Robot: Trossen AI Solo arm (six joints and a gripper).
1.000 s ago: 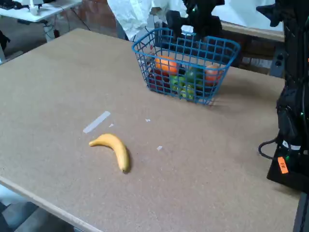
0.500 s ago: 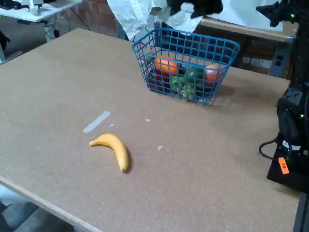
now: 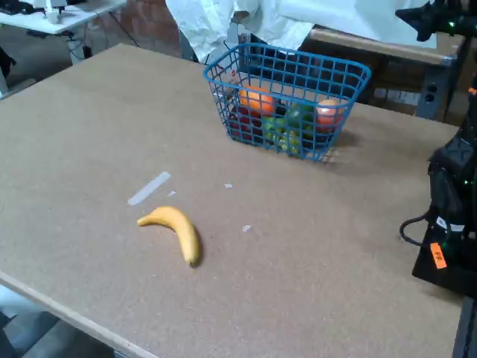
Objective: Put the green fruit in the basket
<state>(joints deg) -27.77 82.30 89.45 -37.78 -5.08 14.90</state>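
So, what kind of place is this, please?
Probably a lab or workshop. A robot base with cables stands on a plain board table, a brick wall is behind, and a blue basket of fruit and a banana look like test props.

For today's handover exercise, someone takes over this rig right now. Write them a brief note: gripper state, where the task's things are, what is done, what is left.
Gripper: out of the fixed view; its state can't be judged.
The blue basket stands at the far side of the table. Green fruit lies inside it among orange and red fruit.
Done: the green fruit looks delivered.
Left: apparently nothing for this task. A banana lies loose on the table, and a strip of tape beside it.
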